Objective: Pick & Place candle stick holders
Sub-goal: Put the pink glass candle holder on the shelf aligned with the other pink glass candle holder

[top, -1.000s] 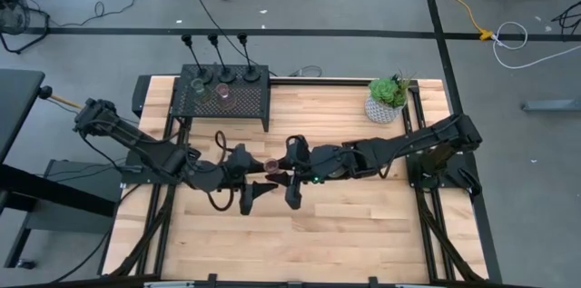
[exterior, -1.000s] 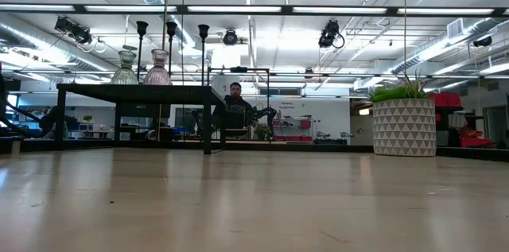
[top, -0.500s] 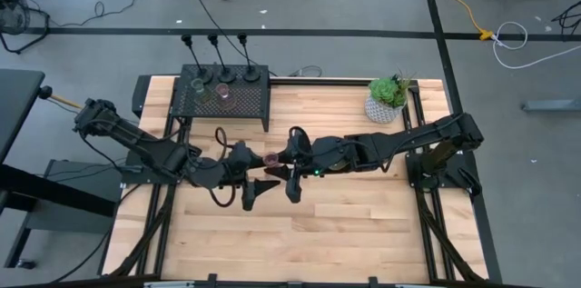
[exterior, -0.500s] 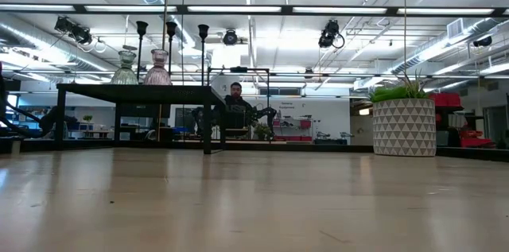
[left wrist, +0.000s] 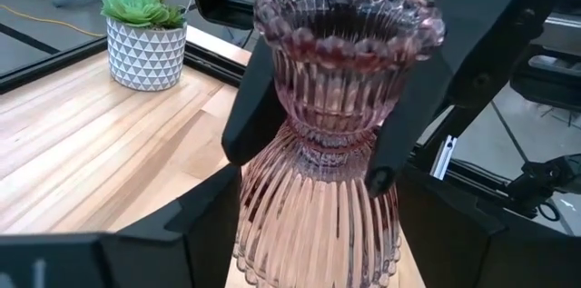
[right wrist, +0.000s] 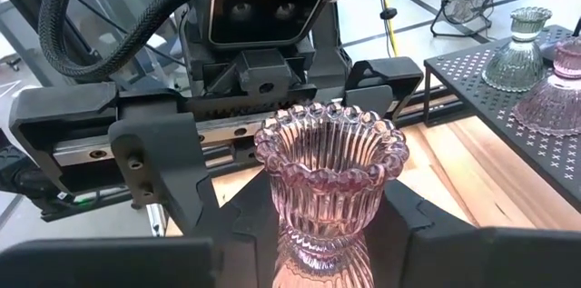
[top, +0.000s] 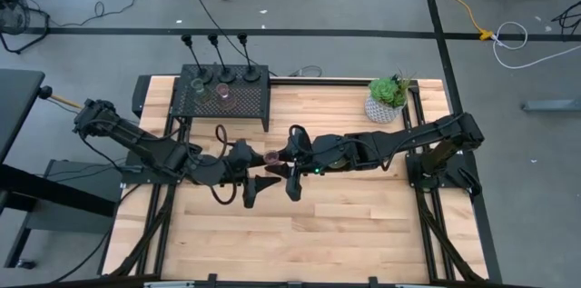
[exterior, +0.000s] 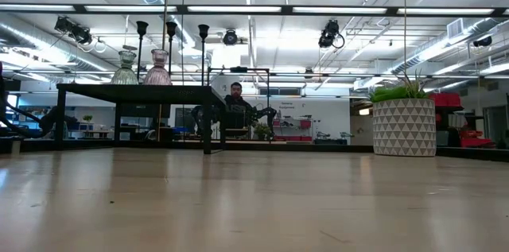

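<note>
R arm has edged slightly toward the far edge of the table since a sec ago, and the pink holder (top: 271, 157) has gone w/ it. Both arms meet around mid-table, about halfway btwn the near and far edges, w/ the holder upright btwn them. R gripper (left wrist: 313, 161) is pinched on the holder's narrow waist, one finger each side, just under the scalloped rim. L gripper (left wrist: 318, 256) faces it from the opposite side, down at the holder's ribbed lower body; can't tell if it's clamped or loose there. The holder's foot is well clear of the wood. Other five holders sit on the box (top: 245, 102) at the far L corner: 3 black ones (top: 224, 74) in a row along its far side, a green glass one (top: 200, 87) and a 2nd pink one (top: 221, 92) just nearer. Plant (top: 388, 97) stands by the far R corner, well apart from the grippers. Low view shows a person (exterior: 235, 93) in the room beyond the table.
</note>
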Motion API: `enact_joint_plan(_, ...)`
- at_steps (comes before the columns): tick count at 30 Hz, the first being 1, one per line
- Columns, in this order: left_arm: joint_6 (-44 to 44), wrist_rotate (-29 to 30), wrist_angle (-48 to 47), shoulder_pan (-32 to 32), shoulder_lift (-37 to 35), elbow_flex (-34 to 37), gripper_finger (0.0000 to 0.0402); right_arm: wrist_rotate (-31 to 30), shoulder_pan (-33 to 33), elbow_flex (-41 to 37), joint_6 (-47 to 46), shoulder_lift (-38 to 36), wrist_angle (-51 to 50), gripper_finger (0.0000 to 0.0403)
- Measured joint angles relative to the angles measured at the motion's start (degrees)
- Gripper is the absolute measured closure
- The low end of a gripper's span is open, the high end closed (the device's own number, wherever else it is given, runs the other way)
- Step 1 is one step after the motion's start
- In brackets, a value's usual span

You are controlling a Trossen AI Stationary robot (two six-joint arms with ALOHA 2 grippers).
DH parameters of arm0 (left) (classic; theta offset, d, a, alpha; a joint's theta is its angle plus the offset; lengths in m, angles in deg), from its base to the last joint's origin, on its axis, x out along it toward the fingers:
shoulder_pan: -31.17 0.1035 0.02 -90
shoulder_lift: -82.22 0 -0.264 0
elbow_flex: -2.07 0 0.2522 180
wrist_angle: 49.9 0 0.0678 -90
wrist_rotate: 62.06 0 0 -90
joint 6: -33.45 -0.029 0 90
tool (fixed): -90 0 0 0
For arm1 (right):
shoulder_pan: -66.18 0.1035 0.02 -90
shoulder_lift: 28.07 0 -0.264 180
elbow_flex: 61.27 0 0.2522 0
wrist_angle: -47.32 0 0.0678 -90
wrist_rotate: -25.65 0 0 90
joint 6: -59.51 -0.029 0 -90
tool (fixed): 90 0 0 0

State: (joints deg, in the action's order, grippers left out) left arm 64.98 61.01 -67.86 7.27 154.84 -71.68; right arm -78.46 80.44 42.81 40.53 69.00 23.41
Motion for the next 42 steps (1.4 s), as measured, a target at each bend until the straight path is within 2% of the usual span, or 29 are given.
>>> enact_joint_plan(8,0.15,-0.18,0.31,0.04,-0.02,0.00,0.0152,0.20,0.04,0.00,0.07,0.02,-0.41,0.0289)
enact_joint_plan(14,-0.27,0.03,0.46,0.04,-0.11,-0.02,0.0186,0.19,0.04,-0.01,0.01,0.11,-0.81,0.0289)
enact_joint_plan(18,-1.46,0.76,0.58,0.04,-0.20,0.00,0.0186,0.30,-0.96,0.00,0.58,0.11,-1.84,0.0290)
enact_joint_plan(25,-4.87,1.32,-2.33,0.26,-5.79,0.11,0.0191,2.80,-4.36,0.45,1.29,-0.35,-0.71,0.0291)
enact_joint_plan(30,-1.25,4.27,-8.56,-0.18,-12.16,-0.12,0.0066,2.75,-6.73,0.11,3.17,-0.31,-1.35,0.0291)
enact_joint_plan(33,0.78,4.48,-11.90,-0.51,-15.23,0.02,0.0018,2.79,-8.49,0.11,3.51,-0.50,-2.91,0.0291)
enact_joint_plan(35,1.00,4.72,-12.19,-0.94,-17.18,0.09,0.0012,2.80,-9.76,0.11,4.23,-0.50,-3.66,0.0291)
enact_joint_plan(42,0.84,3.72,-11.91,-2.34,-19.17,0.00,0.0039,3.10,-15.97,0.09,6.24,0.20,-2.96,0.0291)
